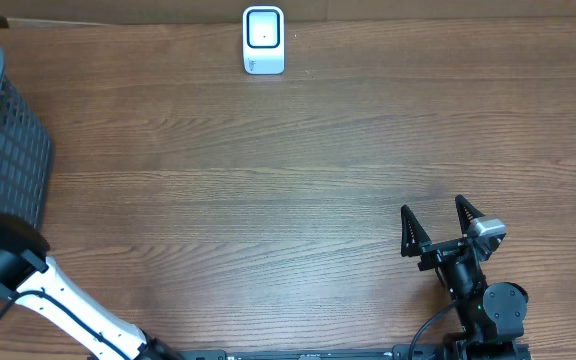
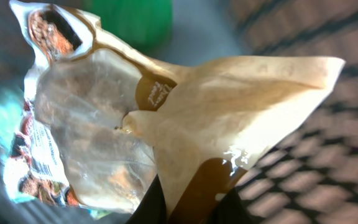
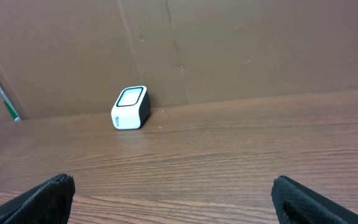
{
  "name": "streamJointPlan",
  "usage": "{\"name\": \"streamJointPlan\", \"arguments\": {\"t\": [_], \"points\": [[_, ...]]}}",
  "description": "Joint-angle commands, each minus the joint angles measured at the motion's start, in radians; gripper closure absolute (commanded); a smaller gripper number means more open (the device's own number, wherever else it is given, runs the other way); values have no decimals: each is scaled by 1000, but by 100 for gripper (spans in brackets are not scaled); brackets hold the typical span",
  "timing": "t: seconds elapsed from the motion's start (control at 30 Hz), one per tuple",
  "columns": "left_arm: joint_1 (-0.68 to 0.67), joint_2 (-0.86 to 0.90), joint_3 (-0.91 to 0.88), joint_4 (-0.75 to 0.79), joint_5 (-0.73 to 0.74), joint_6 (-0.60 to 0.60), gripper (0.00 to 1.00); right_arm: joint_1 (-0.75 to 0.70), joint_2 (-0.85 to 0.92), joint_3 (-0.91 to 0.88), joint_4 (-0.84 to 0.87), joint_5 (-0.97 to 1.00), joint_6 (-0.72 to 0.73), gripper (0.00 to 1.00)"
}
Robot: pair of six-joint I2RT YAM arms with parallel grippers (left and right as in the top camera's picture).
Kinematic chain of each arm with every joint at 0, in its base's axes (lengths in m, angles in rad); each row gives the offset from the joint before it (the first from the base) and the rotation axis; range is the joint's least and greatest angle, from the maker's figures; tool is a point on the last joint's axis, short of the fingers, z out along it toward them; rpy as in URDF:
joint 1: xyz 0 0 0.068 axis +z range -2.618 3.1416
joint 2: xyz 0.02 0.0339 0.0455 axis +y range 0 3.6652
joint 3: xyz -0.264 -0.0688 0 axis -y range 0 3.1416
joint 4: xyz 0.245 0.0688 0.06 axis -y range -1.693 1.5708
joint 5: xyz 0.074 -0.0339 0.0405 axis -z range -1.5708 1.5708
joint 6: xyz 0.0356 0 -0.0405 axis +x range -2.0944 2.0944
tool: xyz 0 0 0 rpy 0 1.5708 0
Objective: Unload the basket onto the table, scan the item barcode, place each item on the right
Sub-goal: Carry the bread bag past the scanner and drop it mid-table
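The item is a tan and clear snack bag [image 2: 185, 112] with a brown band and printed pictures, and it fills the left wrist view. My left gripper [image 2: 191, 193] is shut on the bag's lower edge, a black finger [image 2: 154, 202] on each side of the pinched film. No barcode shows on the bag. In the overhead view the left arm [image 1: 28, 280] reaches in beside the grey mesh basket [image 1: 13, 150], its jaws out of the frame. The white scanner [image 1: 264, 40] stands at the table's far edge, also the scanner [image 3: 130, 107] ahead of my right gripper [image 1: 436, 225], which is open and holds nothing.
The basket's mesh [image 2: 328, 155] lies behind the bag, with a green object [image 2: 135, 18] and other packets beside it. A brown cardboard wall [image 3: 229, 50] backs the table behind the scanner. Bare wooden tabletop [image 1: 268, 200] spans between basket, scanner and right arm.
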Motion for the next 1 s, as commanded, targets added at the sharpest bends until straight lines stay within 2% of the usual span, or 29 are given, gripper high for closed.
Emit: {"name": "streamJointPlan", "arguments": {"t": [0.0,0.23,0.43,0.5,0.67,0.83,0.97], "points": [[-12,-124,172,-3,69,-91,96,6,-7,-11,3,2,0,0],[-100,-289,333,20,229,-110,96,6,-7,-11,3,2,0,0],[-385,-343,333,-88,211,-35,96,6,-7,-11,3,2,0,0],[-543,-315,330,-145,137,-27,96,6,-7,-11,3,2,0,0],[-843,-232,197,-145,95,5,96,6,-7,-11,3,2,0,0],[-986,-158,8,-145,5,-50,96,6,-7,-11,3,2,0,0],[-1059,-105,-132,-145,-4,-180,96,6,-7,-11,3,2,0,0]]}}
